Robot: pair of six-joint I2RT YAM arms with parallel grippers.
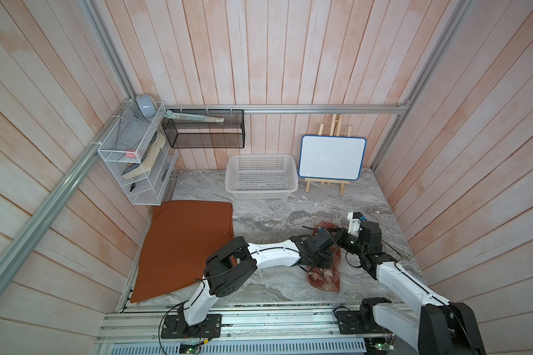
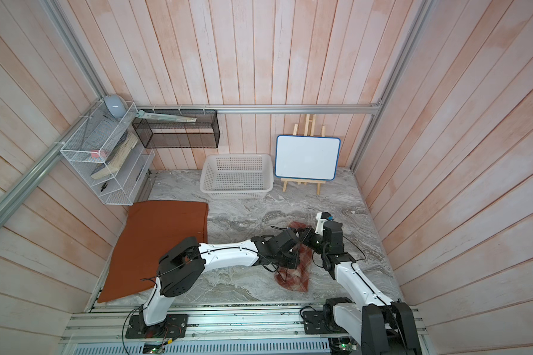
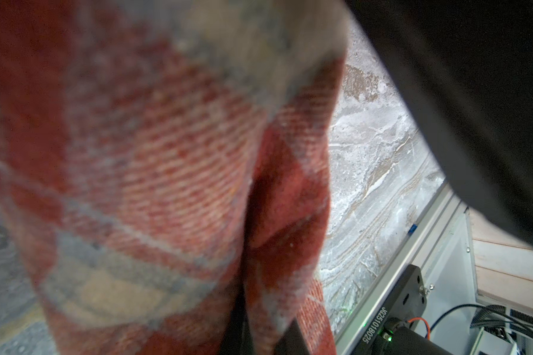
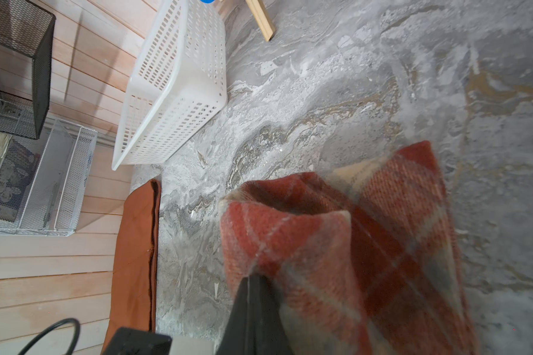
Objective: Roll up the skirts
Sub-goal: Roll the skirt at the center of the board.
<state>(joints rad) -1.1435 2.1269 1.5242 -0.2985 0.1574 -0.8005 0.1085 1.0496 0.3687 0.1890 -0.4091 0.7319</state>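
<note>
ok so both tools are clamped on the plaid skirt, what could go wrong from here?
1. The plaid skirt is only loosely rolled, and its end gapes open by the right tool. Letting go could let it spring apart.
2. The left tool grips a thick fold, so pulling may drag the whole bundle rather than tighten it.
3. In both top views the two tools sit very close together over the skirt, so they could knock together.

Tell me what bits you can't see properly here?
Middle of the plaid skirt: covered by the two arms in both top views.
Most of the left gripper: hidden by blurry plaid cloth in the left wrist view.
One edge of the orange skirt: under the left arm's elbow in both top views.
Small things on the wire shelf: too tiny to name.
</note>
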